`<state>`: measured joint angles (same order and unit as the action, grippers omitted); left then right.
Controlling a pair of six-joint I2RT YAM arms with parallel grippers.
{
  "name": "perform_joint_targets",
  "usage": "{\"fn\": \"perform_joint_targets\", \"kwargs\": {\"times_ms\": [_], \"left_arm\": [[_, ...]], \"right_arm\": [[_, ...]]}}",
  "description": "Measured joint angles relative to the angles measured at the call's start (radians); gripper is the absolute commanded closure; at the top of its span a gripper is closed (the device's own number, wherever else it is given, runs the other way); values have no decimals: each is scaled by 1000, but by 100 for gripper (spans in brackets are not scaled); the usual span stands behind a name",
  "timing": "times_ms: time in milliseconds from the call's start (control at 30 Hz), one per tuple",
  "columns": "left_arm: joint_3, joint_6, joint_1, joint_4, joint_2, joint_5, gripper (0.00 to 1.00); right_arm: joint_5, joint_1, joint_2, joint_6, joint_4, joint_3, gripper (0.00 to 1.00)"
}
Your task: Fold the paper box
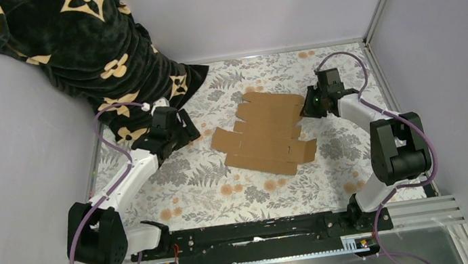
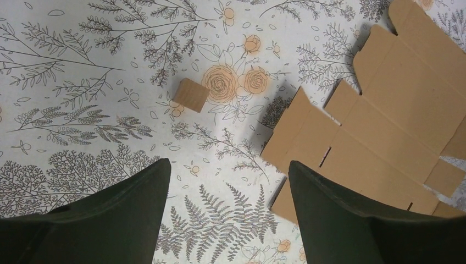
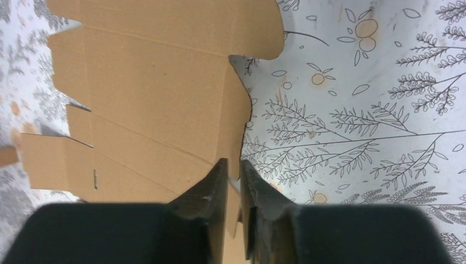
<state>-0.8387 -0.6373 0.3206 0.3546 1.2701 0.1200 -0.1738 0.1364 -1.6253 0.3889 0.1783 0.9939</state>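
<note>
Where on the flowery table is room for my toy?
Widest free patch: the table between the paper box and the arm bases. A thinner strip lies between the box and the back wall. Crowded: the left gripper by the black blanket, and the right gripper just above the box's edge.

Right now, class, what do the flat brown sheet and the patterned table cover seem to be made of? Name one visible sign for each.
Paper box: thin brown cardboard, matte; die-cut edges and pressed crease lines show.
Table cover: probably printed vinyl or cloth, smooth-looking; it lies flat with a floral print, but the material stays unsure.
</note>
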Motion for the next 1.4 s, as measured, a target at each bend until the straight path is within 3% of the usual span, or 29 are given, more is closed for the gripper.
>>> {"fn": "perform_joint_targets", "kwargs": {"times_ms": [67, 100, 233, 367, 667, 867, 1200, 1300, 1400], "left_arm": [[0, 0, 4, 0, 0, 0, 13], [0, 0, 6, 0, 0, 0, 3], [0, -4, 8, -3, 0, -2, 1], [0, -4, 8, -17, 9, -14, 1], [-51, 26, 11, -100, 147, -92, 2], [-126, 57, 11, -153, 262, -140, 11], [-219, 73, 14, -225, 406, -256, 36], [-259, 76, 18, -230, 436, -283, 48], [-312, 77, 26, -241, 476, -307, 69]], "right_arm": [[-1, -12, -5, -3, 6, 14, 47], [-2, -13, -5, -6, 8, 17, 40], [0, -12, 9, -17, 34, 18, 26], [11, -12, 69, -21, 81, 14, 20], [-4, -12, 308, -13, 115, -116, 19], [-31, -12, 331, 3, 127, -190, 21], [-31, -12, 257, 12, 105, -202, 38], [-31, -12, 204, 11, 102, -177, 53], [-29, -12, 153, 6, 101, -132, 68]]}}
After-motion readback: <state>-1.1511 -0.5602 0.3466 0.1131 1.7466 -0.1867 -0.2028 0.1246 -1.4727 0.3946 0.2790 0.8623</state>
